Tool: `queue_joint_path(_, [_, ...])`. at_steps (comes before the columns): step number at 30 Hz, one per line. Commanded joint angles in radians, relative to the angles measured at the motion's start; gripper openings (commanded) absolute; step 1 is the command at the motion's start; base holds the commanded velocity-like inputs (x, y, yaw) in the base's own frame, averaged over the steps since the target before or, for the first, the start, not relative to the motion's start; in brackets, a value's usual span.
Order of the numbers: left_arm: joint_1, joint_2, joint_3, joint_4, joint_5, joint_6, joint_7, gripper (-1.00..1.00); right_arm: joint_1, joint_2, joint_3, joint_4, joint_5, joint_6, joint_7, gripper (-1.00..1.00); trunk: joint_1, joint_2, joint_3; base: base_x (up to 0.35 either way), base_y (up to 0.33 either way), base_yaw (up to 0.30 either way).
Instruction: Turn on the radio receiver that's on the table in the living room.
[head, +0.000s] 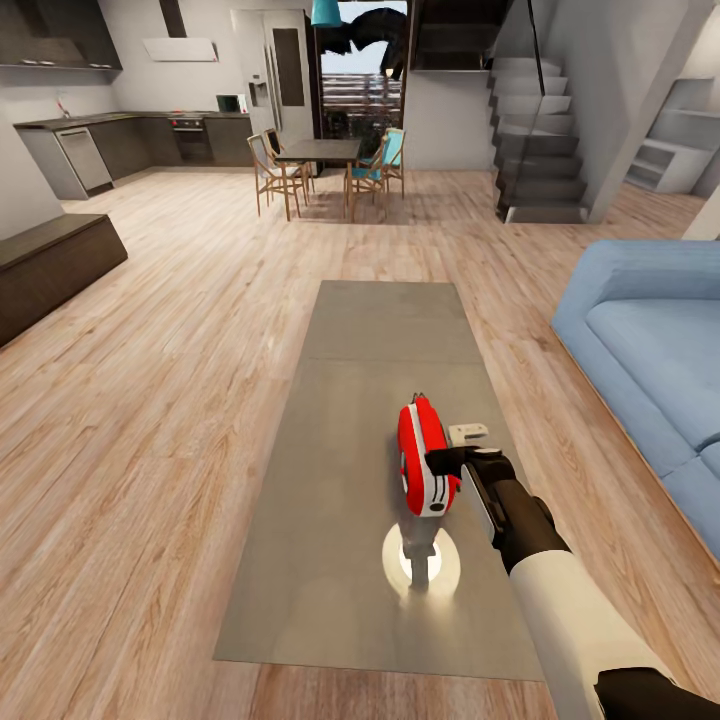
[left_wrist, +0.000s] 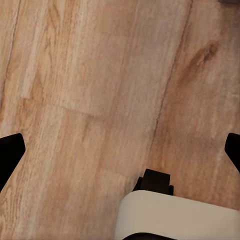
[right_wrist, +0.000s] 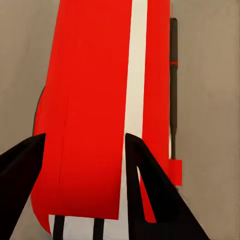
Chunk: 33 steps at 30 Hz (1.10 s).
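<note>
The red radio receiver (head: 421, 452) with white trim stands on edge on the long grey table (head: 380, 330), toward its near right part. My right gripper (head: 447, 462) reaches it from the right, and its dark fingers touch the radio's side. In the right wrist view the radio (right_wrist: 100, 90) is very close, and the right gripper (right_wrist: 82, 185) is open with its fingers (right_wrist: 20, 180) spread across the red shell over the grey tabletop (right_wrist: 210, 75). My left gripper (left_wrist: 120, 150) hangs open over the wood floor with nothing between its fingers.
A blue sofa (head: 650, 350) runs along the table's right side. A dark low cabinet (head: 50, 260) stands at the left. Far back are the dining table with wooden chairs (head: 320, 155), the kitchen counter (head: 130, 140) and a staircase (head: 540, 150). Wood floor (head: 170, 400) lies left of the table.
</note>
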Motion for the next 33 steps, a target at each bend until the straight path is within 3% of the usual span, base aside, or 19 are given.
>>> queue_joint_path(1, [0.000, 0.000, 0.000, 0.000, 0.000, 0.000, 0.000, 1.00, 0.000, 0.000, 0.000, 0.000, -0.002, 0.000, 0.000, -1.00, 0.000, 0.000, 0.000, 0.000, 0.000, 0.000])
queue_joint_path(26, [0.000, -0.004, -0.001, 0.001, 0.004, 0.005, -0.005, 1.00, 0.000, 0.000, 0.007, 0.005, -0.002, 0.001, -0.002, -1.00, 0.000, 0.000, 0.000, 0.000, 0.000, 0.000])
queue_joint_path(33, [0.000, -0.002, -0.001, 0.001, 0.005, 0.004, -0.005, 1.00, 0.000, 0.000, 0.007, 0.005, -0.002, 0.001, -0.002, -1.00, -0.027, 0.049, 0.022, 0.000, 0.000, 0.000])
